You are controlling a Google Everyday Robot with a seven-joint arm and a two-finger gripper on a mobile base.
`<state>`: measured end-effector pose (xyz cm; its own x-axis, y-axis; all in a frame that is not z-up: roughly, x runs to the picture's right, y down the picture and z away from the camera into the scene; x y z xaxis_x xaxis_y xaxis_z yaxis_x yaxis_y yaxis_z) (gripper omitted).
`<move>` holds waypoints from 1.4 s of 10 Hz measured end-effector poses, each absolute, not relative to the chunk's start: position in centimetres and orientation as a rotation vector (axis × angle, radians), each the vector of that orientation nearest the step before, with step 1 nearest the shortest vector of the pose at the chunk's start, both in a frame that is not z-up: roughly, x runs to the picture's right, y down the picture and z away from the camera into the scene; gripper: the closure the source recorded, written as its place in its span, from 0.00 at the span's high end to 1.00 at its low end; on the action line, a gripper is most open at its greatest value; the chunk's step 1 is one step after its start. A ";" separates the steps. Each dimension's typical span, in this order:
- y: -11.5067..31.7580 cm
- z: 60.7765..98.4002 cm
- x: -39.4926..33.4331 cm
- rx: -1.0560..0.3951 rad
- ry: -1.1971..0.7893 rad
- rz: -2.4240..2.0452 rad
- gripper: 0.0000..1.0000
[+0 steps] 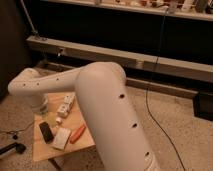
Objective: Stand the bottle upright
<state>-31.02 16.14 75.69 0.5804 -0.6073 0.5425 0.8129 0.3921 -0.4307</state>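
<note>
The bottle (65,104) is a small white one with dark label marks. It lies on its side at the back of the small wooden table (42,151), with its cap end toward the front left. My large white arm (100,100) sweeps from the lower right to the left across the table. Under the arm's end my gripper (40,106) hangs, greyish, over the table's far left corner. It stands just left of the bottle, apart from it, open with nothing in it.
On the table in front of the bottle lie a black oblong object (45,131), a flat white block (61,138) and an orange-red stick-shaped thing (77,134). A black cable (155,107) runs over the speckled floor at the right. A long low ledge (150,62) crosses behind.
</note>
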 end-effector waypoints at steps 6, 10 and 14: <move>15.9 75.1 -32.0 -0.655 -0.486 -1.208 0.65; 14.8 78.2 -31.9 -0.541 -0.424 -1.326 0.65; 14.6 79.4 -31.9 -0.457 -0.389 -1.392 0.65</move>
<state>-31.86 14.63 79.39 0.1405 -0.8440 0.5177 0.9901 0.1167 -0.0783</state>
